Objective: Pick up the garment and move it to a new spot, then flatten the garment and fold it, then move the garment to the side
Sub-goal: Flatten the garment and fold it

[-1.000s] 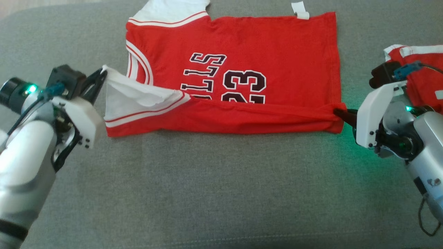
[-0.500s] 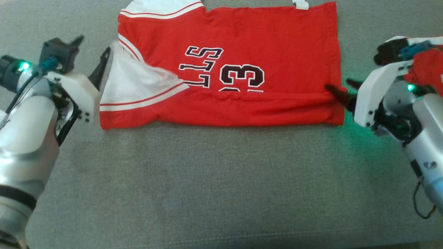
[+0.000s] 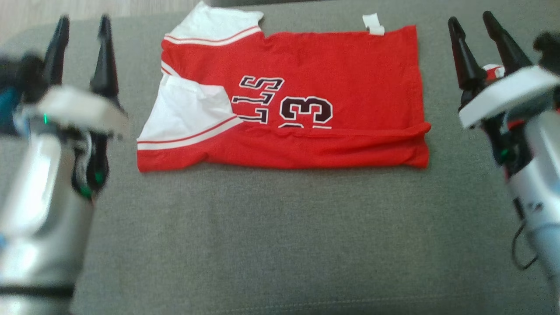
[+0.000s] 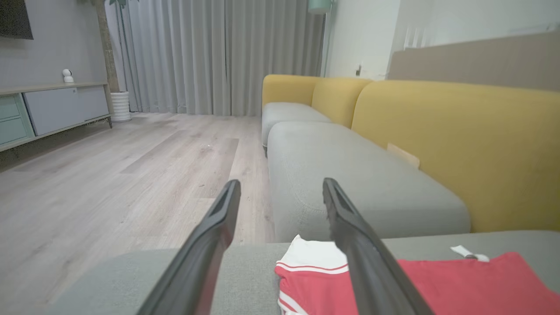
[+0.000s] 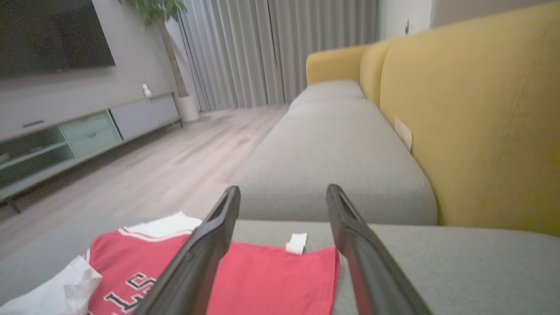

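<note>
Lying flat in the upper middle of the head view, the garment (image 3: 306, 65) is a red jersey with white sleeves and red-and-white striped trim. It rests on the grey seat cushion (image 3: 280, 240). Its near long edge is folded up into a red band across the lower part, and that band hides the bottoms of the dark, white-edged number 23 and the letters to its left. One white sleeve is folded over the left end, and a small white tag (image 3: 373, 24) sticks out past the top edge.

At the upper left of the head view, my left gripper (image 3: 84, 19) points up the frame, blurred, with its two dark fingers spread and nothing between them. It sits apart from the jersey's left end. At the upper right, my right gripper (image 3: 469, 17) also points up the frame, fingers spread and empty, clear of the jersey's right end. A small scrap of red and white cloth (image 3: 493, 70) shows near the base of those fingers; it is part of another red and white garment lying on the cushion.

From my left wrist, the jersey sits at the lower right, with a yellow backrest (image 4: 459, 144) above it and pale wood floor (image 4: 109, 175) at left.
</note>
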### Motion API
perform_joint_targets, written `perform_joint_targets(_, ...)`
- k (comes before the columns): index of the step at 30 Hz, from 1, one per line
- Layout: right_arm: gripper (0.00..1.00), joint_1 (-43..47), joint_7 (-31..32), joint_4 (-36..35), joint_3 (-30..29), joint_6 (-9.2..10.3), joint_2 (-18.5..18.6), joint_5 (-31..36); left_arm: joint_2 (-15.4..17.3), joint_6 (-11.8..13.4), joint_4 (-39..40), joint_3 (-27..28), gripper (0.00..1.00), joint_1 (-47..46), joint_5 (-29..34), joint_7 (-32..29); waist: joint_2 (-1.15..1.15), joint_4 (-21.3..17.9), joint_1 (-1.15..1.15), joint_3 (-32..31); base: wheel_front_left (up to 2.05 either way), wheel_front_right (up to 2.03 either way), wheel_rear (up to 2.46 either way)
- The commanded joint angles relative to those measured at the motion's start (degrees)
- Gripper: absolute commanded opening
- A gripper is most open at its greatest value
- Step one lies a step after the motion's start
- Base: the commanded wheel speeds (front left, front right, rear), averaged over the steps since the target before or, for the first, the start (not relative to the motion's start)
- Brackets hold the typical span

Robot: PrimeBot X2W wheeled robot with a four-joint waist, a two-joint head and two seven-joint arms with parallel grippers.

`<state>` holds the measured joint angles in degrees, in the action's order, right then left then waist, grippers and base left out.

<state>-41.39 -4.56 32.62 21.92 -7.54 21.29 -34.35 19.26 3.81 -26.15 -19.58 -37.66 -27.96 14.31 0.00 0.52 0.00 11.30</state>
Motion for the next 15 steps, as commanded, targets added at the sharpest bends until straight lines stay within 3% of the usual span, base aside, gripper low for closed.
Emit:
perform_joint_targets(1, 1.00, 2.67, -3.50, -2.68, -1.18, 0.05, -1.30, 1.80, 0.74, 0.56, 5.11, 4.98, 1.00, 2.48, 0.63, 0.67, 0.00, -0.41, 0.00, -1.44, 0.00, 0.00, 0.00)
perform_joint_targets(8, 1.00, 15.63, -9.88, -9.81, -10.40, 0.05, -10.17, 11.00, -8.86, -0.94, 19.58, 16.98, 1.00, 19.15, 5.02, 0.68, 0.00, -1.18, 0.00, -5.11, 0.00, 0.00, 0.00)
perform_joint_targets(11, 1.00, 21.62, -10.20, -12.54, -13.08, 0.05, -14.82, 14.54, -12.14, -2.70, 21.35, 19.52, 1.00, 24.15, 7.82, 0.68, 0.00, -1.56, 0.00, -6.11, 0.00, 0.00, 0.00)
perform_joint_targets(15, 1.00, 27.27, -10.32, -14.48, -13.22, 0.05, -17.42, 17.94, -14.51, -4.66, 21.01, 20.82, 1.00, 27.72, 11.28, 0.68, 0.00, -1.97, 0.00, -6.57, 0.00, 0.00, 0.00)
